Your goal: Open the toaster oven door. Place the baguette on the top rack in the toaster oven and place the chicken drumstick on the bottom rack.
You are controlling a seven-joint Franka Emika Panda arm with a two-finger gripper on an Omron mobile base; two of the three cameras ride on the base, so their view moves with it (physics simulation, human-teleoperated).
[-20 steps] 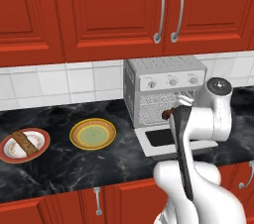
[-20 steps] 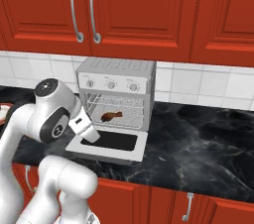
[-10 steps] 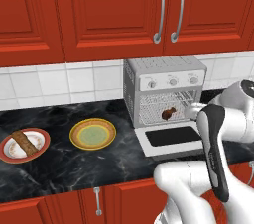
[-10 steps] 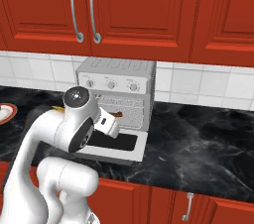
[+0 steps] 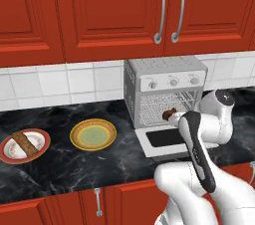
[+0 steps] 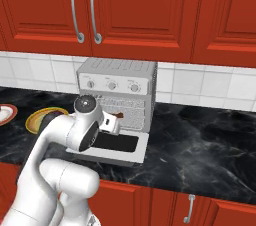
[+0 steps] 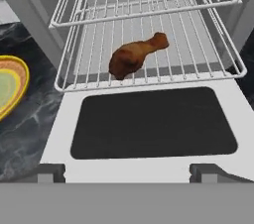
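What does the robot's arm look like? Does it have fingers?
The arm is glossy white and rounded, with dark bands and a round grey cap at its joints. Its gripper ends in two small, blocky dark-grey fingers. No cables show.

Arm folded at the elbow, forearm reaching forward at counter height, wrist pitched down. Gripper [image 7: 127, 173] holds nothing, fingertips [image 7: 49, 172] spread wide apart at the bottom of the hand view.

No readable text, label, brand or number appears on any surface in these views.
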